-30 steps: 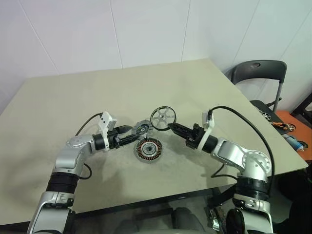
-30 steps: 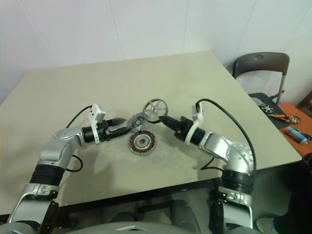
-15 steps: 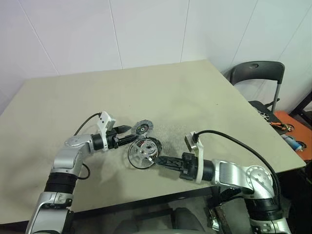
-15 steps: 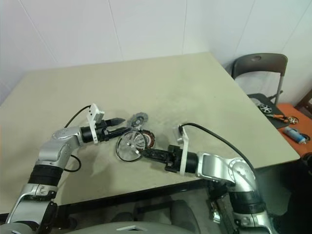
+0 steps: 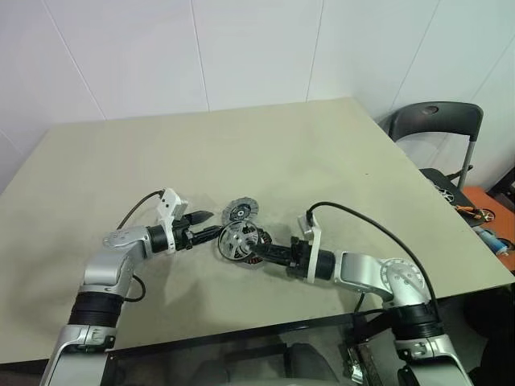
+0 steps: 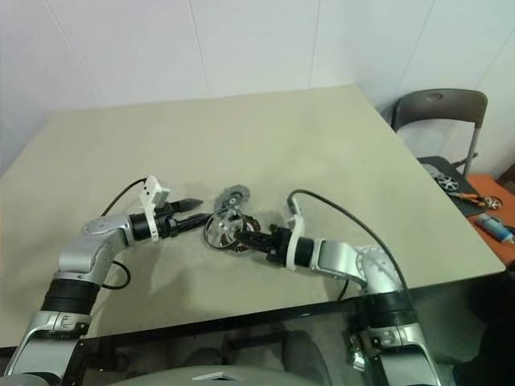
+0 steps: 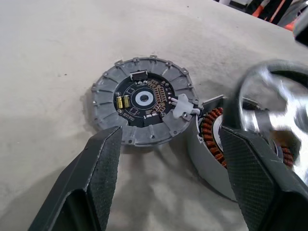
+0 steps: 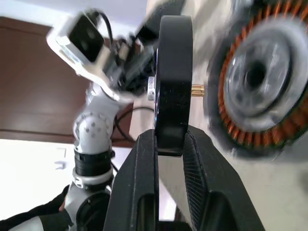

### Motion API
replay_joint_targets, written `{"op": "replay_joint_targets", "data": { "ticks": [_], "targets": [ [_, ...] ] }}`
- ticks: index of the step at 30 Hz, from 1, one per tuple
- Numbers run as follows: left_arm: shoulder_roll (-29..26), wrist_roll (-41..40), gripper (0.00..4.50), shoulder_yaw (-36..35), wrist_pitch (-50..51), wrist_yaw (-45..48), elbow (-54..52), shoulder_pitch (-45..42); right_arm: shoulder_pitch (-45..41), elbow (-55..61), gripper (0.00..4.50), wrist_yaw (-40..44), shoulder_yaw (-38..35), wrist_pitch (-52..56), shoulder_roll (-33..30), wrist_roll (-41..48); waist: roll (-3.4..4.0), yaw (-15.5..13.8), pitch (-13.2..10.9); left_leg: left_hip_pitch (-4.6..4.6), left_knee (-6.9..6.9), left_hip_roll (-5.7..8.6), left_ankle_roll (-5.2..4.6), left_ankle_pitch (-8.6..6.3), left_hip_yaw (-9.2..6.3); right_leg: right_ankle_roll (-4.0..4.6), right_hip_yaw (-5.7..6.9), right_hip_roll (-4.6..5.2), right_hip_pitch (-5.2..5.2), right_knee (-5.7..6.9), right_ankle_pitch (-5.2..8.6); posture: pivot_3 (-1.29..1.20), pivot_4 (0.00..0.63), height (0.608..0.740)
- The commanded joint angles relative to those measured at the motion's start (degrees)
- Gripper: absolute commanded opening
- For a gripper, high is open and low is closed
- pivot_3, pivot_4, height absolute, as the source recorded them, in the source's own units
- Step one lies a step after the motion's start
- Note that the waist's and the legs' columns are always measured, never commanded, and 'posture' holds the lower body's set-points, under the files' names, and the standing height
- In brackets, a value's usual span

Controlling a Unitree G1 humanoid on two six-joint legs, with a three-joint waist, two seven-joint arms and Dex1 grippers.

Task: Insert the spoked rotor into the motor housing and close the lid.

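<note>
Right gripper [image 8: 169, 144]: its two black fingers are clamped on the rim of the spoked rotor [image 5: 236, 242], pinching it edge-on
Spoked rotor: held off the table just ahead of the right fingertips, roughly flat with its small brass shaft aimed at the housing's open face; not yet seated
Motor housing [image 7: 216, 144]: sits on the table [image 5: 322, 161] beneath the rotor and the right fingertips, copper windings and dark core exposed, nothing inside it so far
Left gripper [image 5: 211, 234]: fingers spread apart and holding nothing; it hovers low over the table with the tips close to the lid and the housing
Lid [image 7: 143, 100]: lies flat on the table between and just beyond the left gripper's open fingers, circuit side up, touching or almost touching the housing wall; cannot tell which
Done so far: the rotor is picked up and brought to the mouth of the housing
In hand, as I judge it: moving the rotor over the housing and lining its shaft up with the centre hole of the core
Left to do: lower the rotor in until it seats, release it, then pick up the lid and set it on the housing
Progress: roughly a third, since neither insertion nor closing has happened
</note>
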State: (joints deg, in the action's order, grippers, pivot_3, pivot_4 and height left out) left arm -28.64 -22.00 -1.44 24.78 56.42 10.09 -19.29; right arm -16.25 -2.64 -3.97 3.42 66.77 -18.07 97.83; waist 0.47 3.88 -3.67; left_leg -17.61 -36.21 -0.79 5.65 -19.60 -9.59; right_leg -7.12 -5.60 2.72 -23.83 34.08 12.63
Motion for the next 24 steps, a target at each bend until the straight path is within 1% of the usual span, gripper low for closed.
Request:
{"op": "replay_joint_targets", "data": {
  "ticks": [1,8,13,24],
  "targets": [
    [-0.36,-1.31,3.40,-1.25,-0.24,0.04,-2.56,0.15,-0.25,1.49,0.37,0.61,-0.98,-0.43,1.50,0.05,0.00,0.03,0.00,0.01,-0.01,0.00,0.00,0.00,0.00,0.00,0.00,0.00,0.01,0.02,0.00,0.00,0.000,0.740],
    [-0.51,-2.10,3.40,-1.55,0.40,0.11,-3.95,0.15,1.37,1.38,0.37,1.15,-3.74,-1.25,0.83,-1.17,-0.01,0.00,0.01,0.04,-0.01,0.00,0.00,0.00,0.00,0.00,0.00,-0.01,0.06,0.01,-0.01,0.00,0.000,0.740],
    [-0.96,-2.90,3.40,-2.72,0.59,-0.91,-2.71,-1.91,0.89,1.71,0.37,1.21,-4.81,-2.23,2.31,-1.91,-0.01,0.08,0.01,0.06,-0.01,0.00,0.00,0.00,-0.01,0.00,0.00,-0.02,0.06,0.04,-0.01,0.00,0.000,0.740],
    [-1.46,-3.42,3.40,-2.19,2.57,-1.08,-5.04,-1.27,3.12,1.05,0.37,1.04,-5.73,-2.25,4.39,-4.73,-0.01,0.04,0.02,0.08,-0.01,0.00,0.00,0.00,-0.01,0.01,0.00,-0.02,0.09,0.03,-0.02,0.00,0.000,0.740]
  ]
}}
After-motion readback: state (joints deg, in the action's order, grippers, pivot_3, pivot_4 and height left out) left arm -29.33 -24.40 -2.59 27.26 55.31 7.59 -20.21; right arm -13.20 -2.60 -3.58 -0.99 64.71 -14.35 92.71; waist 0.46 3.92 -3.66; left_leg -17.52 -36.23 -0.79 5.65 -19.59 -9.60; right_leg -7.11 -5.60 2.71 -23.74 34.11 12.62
